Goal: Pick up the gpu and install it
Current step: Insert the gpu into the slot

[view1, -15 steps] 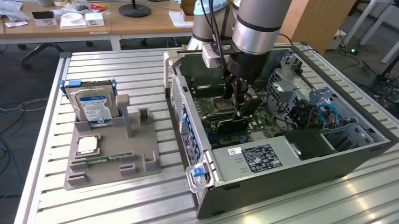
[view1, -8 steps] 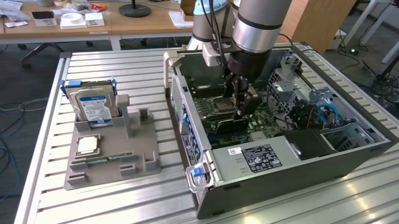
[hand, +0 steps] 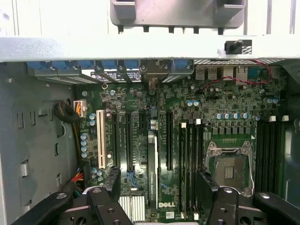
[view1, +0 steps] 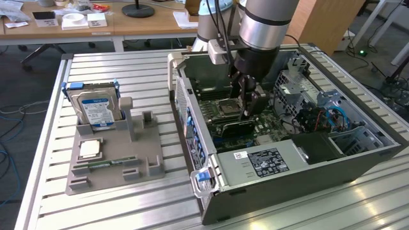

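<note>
Wrist view: gpu (hand: pixel 152 171) apparently seated inside computer case (view1: pixel 300 179); claw (hand: pixel 159 187) spread wide, empty.

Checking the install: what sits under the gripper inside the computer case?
Between the open jaws of the gripper, the gpu stands on edge on the motherboard, beside the processor socket. Its bottom edge is covered by the card itself, so seating cannot be seen.

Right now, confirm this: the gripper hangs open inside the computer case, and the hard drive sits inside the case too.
Wrong on the hard drive: the exterior view shows it standing in the grey holder outside the computer case.
</note>
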You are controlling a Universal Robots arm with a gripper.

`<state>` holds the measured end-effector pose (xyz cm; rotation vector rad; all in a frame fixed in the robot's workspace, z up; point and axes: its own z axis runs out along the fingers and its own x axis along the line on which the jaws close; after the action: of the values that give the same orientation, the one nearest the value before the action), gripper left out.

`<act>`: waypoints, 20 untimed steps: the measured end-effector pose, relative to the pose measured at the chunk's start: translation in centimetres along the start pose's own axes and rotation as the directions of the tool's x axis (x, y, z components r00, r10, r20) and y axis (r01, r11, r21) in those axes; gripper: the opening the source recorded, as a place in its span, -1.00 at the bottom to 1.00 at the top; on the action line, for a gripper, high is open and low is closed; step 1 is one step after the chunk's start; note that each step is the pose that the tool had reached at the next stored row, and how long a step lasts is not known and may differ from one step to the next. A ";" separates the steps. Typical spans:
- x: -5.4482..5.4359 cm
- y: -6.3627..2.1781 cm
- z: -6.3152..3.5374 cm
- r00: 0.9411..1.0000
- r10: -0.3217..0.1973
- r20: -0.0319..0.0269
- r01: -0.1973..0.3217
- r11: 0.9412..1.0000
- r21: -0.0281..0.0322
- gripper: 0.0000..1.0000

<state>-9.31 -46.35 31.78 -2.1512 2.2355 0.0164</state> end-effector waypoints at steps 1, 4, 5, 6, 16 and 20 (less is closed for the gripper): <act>0.0 0.00 -0.09 1.000 0.000 0.000 0.000 1.000 0.000 0.50; 0.0 0.00 -0.16 1.000 0.000 0.000 0.000 1.000 0.000 0.50; 0.0 0.00 -0.16 1.000 0.000 0.000 0.000 1.000 0.000 0.50; 0.0 0.00 -0.17 1.000 0.000 0.000 0.000 1.000 0.000 0.50; 0.0 -0.01 -0.51 1.000 -0.003 0.000 0.003 1.000 0.000 0.50; 0.0 -0.01 -0.65 1.000 -0.011 0.000 0.011 1.000 0.000 0.50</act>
<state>-9.32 -46.35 32.43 -2.1640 2.2236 0.0162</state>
